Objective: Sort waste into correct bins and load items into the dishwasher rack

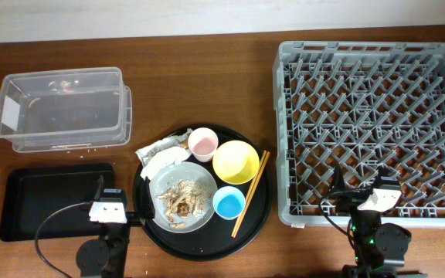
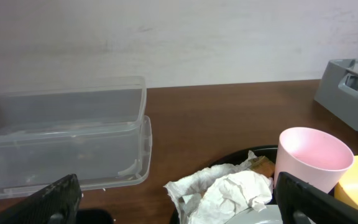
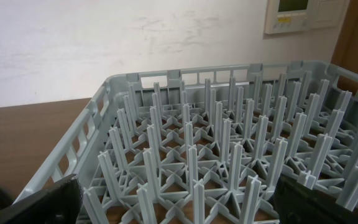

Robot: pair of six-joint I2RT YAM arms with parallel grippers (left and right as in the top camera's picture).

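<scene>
Looking down from overhead, the rack [image 1: 284, 139] fills the right side, its pegs bare. The clear tub [image 1: 60, 108] sits far left and the black tray [image 1: 45, 202] lies near left. Between them and the rack is a round tray [image 1: 258, 210]. It holds the pink cup [image 1: 203, 144], yellow bowl [image 1: 235, 162], blue cup [image 1: 229, 202], napkins [image 1: 163, 154] and a plate [image 1: 205, 179] with scraps [image 1: 180, 199]. The chopsticks [image 1: 251, 193] lie along its right edge. The left gripper [image 1: 110, 197] sits between the black tray and the round tray. The right gripper [image 1: 359, 185] is over the rack's near wall.

In the left wrist view, the fingers [image 2: 55, 199] stand wide apart in the bottom corners, holding nothing. The tub is to the left, with the napkins and pink cup to the right.

In the right wrist view, the fingers [image 3: 48, 199] are likewise spread and empty, with the rack's pegs just beyond.
</scene>
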